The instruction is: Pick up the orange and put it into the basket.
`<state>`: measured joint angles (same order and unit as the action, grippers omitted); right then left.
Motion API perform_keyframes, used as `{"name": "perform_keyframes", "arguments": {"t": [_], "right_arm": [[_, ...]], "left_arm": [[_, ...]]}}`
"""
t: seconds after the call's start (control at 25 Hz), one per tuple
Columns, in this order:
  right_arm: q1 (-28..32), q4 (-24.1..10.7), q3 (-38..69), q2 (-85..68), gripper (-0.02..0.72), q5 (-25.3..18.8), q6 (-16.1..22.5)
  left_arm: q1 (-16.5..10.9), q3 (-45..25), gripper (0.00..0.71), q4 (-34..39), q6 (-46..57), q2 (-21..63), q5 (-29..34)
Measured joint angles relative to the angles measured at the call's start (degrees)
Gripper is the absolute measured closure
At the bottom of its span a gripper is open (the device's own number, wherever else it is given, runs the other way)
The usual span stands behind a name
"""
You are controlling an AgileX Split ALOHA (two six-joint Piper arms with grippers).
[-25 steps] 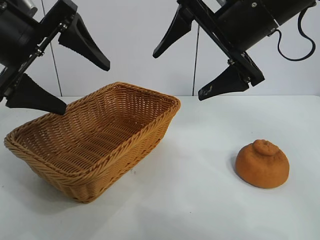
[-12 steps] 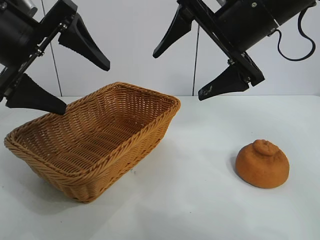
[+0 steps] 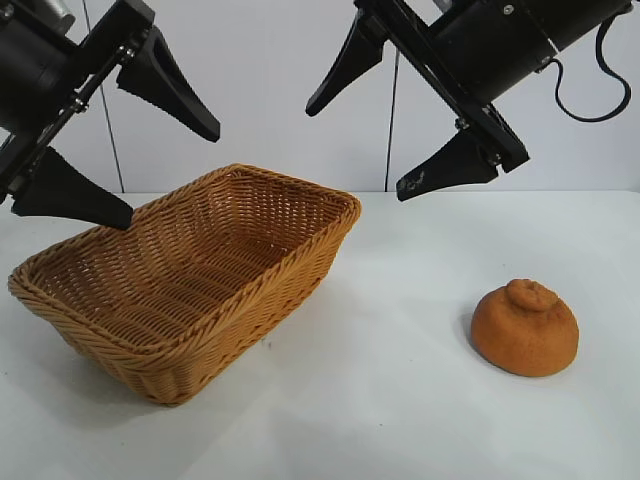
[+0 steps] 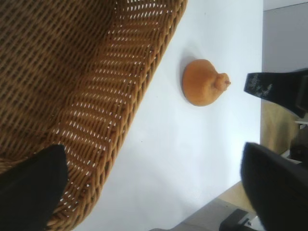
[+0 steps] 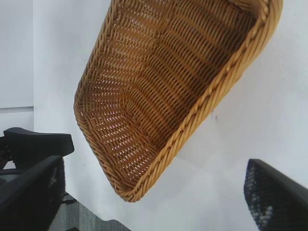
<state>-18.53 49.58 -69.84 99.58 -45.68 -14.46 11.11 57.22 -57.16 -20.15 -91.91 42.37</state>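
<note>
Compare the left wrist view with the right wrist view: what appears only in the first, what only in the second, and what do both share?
Only the left wrist view shows the orange, lying on the white table apart from the basket, with the right gripper open beyond it. Only the right wrist view shows most of the basket's inside, which holds nothing, and the left gripper open past the basket's far end. Both show the basket's braided rim and the white table.
</note>
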Motion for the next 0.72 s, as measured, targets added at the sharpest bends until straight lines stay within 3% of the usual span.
{"name": "perform_keyframes", "arguments": {"t": [0.32,0.56,0.72], "right_arm": [[0.0,0.0,0.0,0.0,0.010,0.1,0.0],[0.0,-0.4,0.0,0.0,0.010,-0.1,0.0],[0.0,-0.5,0.0,0.0,0.010,-0.1,0.0]], "left_arm": [[-0.1,0.2,0.017,-0.5,0.0,0.0,0.7],[-2.9,0.3,0.017,-0.5,2.2,1.5,6.8],[-3.9,0.3,0.017,3.3,7.5,5.8,8.0]]}}
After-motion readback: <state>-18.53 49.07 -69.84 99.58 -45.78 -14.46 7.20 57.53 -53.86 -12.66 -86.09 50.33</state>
